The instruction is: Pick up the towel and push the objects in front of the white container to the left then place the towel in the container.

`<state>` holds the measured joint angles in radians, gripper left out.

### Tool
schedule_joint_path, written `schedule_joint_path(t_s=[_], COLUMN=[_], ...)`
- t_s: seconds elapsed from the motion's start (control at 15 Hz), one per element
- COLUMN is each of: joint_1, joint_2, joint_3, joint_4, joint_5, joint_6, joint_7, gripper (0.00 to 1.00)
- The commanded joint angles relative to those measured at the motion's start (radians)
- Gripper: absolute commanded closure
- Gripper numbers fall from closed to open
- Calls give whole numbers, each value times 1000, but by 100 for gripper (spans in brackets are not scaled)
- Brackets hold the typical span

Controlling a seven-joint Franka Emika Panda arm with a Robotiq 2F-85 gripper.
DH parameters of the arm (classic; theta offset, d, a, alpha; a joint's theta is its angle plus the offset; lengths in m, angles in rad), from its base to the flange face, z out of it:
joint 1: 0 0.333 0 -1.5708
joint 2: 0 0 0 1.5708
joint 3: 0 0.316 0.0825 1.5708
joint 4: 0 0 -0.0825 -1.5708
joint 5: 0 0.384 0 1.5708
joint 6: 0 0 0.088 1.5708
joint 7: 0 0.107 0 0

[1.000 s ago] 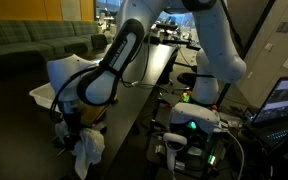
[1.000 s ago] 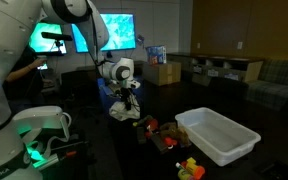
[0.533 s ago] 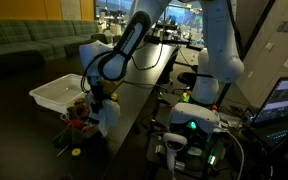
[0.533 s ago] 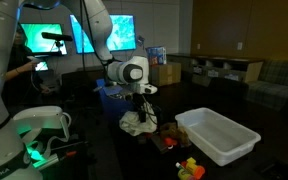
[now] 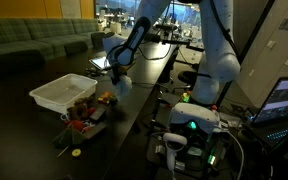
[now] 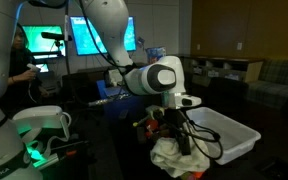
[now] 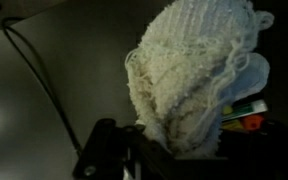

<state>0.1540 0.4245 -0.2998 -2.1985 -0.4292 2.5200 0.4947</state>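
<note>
Claw (image 6: 174,136) is clamped on the towel (image 6: 172,156), which hangs bunched straight under the jaws. The wrist view shows the same: the cloth fills the gap between the dark fingers (image 7: 112,158) and balloons out ahead of them. Can't tell if the towel's bottom touches the table (image 5: 134,120). A black cable (image 6: 200,142) loops off the wrist just beside the claw on the container side, and it also runs across the dark tabletop in the wrist view. The objects (image 5: 90,114) sit close by the claw, two red/orange/yellow clusters right against the front of the white container (image 5: 62,95). In an exterior view the arm and towel hide most of them, with only red bits (image 6: 150,123) showing behind the claw. In the wrist view a few coloured pieces (image 7: 246,113) peek past the towel's edge. The container wall (image 6: 236,140) is just beyond the claw. Further out is one loose yellow piece (image 5: 76,152) near the table edge, then a green-lit VR headset (image 5: 196,124). Count: 1 towel, 1 container, 2 clusters of objects (pieces too small to count), 1 stray piece.
</note>
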Motion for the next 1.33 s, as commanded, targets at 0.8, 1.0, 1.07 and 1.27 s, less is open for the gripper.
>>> schedule_joint_path(t_s=[0.8, 1.0, 1.07, 1.27], joint_1=[-104, -101, -98, -81], joint_2=[604, 677, 685, 697], joint_3=[-88, -87, -87, -84], joint_4=[651, 708, 710, 707], joint_5=[33, 47, 48, 43], joint_6=[-18, -27, -32, -51], joint_7=[48, 16, -2, -46], gripper=[99, 99, 99, 99])
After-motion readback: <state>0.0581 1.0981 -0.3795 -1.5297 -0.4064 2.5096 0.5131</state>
